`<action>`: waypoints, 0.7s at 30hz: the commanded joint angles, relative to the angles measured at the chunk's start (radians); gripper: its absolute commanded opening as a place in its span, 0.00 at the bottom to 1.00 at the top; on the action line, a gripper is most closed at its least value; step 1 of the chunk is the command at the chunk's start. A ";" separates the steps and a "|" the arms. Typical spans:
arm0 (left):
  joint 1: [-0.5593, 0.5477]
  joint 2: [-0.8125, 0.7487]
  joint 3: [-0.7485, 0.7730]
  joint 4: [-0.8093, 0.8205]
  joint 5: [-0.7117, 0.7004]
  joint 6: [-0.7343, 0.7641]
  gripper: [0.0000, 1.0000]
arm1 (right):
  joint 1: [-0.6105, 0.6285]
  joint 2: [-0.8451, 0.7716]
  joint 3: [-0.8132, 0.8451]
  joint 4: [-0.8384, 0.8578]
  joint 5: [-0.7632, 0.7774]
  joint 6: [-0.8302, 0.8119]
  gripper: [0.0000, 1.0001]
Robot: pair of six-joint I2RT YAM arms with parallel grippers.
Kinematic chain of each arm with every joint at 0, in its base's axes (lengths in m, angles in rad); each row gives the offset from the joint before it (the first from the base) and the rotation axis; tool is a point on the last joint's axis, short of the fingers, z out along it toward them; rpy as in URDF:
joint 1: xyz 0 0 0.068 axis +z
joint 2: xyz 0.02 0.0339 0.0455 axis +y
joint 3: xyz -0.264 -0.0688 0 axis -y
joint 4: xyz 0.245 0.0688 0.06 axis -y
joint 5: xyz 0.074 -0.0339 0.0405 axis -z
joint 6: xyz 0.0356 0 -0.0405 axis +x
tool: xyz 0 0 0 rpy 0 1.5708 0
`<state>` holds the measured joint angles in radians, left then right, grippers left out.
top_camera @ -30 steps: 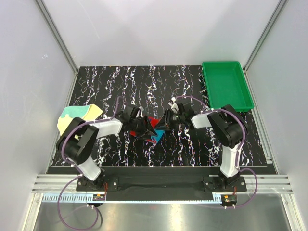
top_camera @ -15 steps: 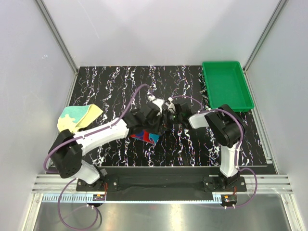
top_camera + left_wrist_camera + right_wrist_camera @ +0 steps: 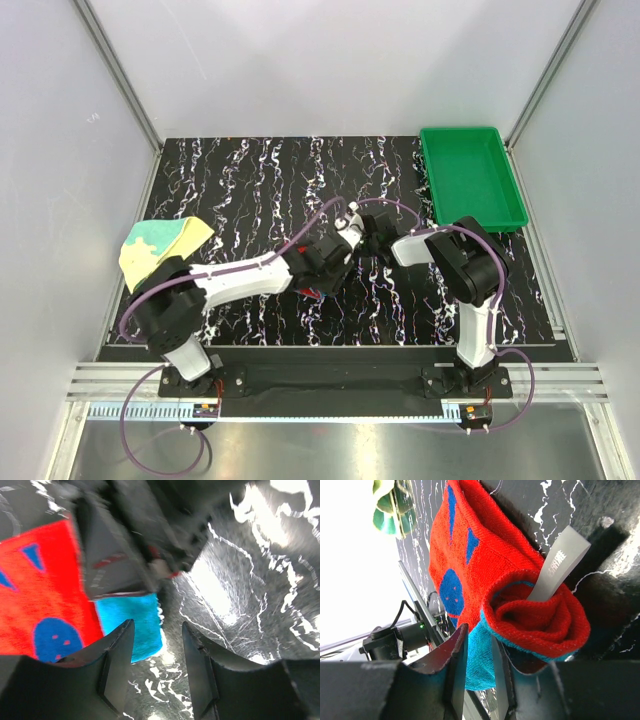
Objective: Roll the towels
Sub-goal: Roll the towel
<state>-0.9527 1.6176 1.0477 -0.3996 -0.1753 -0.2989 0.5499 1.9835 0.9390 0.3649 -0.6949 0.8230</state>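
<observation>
The right gripper (image 3: 479,652) has its two fingers drawn close together on the blue underside of the red towel (image 3: 470,575), with a fold of that blue cloth caught between them at the bottom of the right wrist view. Just beyond the fingers, right of centre in that frame, the towel's end is curled into a loose roll, red inside with a blue rim. A white label (image 3: 560,562) sticks out of the roll towards the upper right. The rest of the towel stretches towards the upper left, red with blue blotches. The left gripper (image 3: 157,630) stands with its fingers apart and nothing between them. Through the gap at the bottom of the left wrist view show the blue corner of the towel and the black marbled table (image 3: 250,580). The towel's flat red part fills the left of that frame, and the blurred dark body of the right gripper lies over it in the upper centre. In the top view both grippers meet near the middle of the table. The left arm (image 3: 245,278) reaches in from the lower left and hides nearly all of the towel, so that only a sliver of red shows beneath it. The pale yellow towel (image 3: 160,243) with teal-green patches lies loosely spread at the table's left edge, well apart from both grippers. The green tray (image 3: 470,180) sits at the table's upper right corner.
</observation>
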 commanded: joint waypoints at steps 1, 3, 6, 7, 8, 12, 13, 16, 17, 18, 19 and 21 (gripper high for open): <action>-0.037 0.050 0.018 0.021 -0.050 0.023 0.47 | 0.019 0.057 0.003 -0.075 0.057 -0.038 0.33; -0.043 0.105 0.040 -0.008 -0.102 0.008 0.47 | 0.021 0.055 0.003 -0.076 0.058 -0.038 0.33; -0.061 0.174 0.081 -0.094 -0.180 -0.014 0.46 | 0.019 0.055 0.003 -0.080 0.058 -0.038 0.33; -0.066 0.182 0.083 -0.116 -0.196 -0.022 0.46 | 0.019 0.055 0.003 -0.078 0.057 -0.039 0.33; -0.075 0.189 0.078 -0.119 -0.205 -0.028 0.46 | 0.019 0.057 0.003 -0.078 0.057 -0.039 0.33; -0.096 0.185 0.052 -0.127 -0.268 -0.048 0.46 | 0.019 0.061 0.003 -0.080 0.057 -0.038 0.33; -0.107 0.182 0.051 -0.131 -0.282 -0.048 0.46 | 0.019 0.061 0.003 -0.077 0.057 -0.038 0.32; -0.142 0.171 0.075 -0.162 -0.366 -0.052 0.46 | 0.019 0.066 0.003 -0.076 0.055 -0.038 0.33; -0.152 0.166 0.084 -0.168 -0.386 -0.046 0.46 | 0.019 0.067 0.003 -0.076 0.055 -0.039 0.33; -0.161 0.156 0.093 -0.174 -0.404 -0.043 0.46 | 0.021 0.066 0.003 -0.075 0.055 -0.038 0.32; -0.176 0.151 0.110 -0.186 -0.444 -0.042 0.47 | 0.019 0.067 0.003 -0.076 0.055 -0.039 0.32; -0.187 0.139 0.126 -0.196 -0.486 -0.036 0.49 | 0.019 0.067 0.003 -0.075 0.055 -0.038 0.32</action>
<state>-1.1183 1.7908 1.1225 -0.5465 -0.5182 -0.3332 0.5556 1.9984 0.9497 0.3721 -0.7010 0.8238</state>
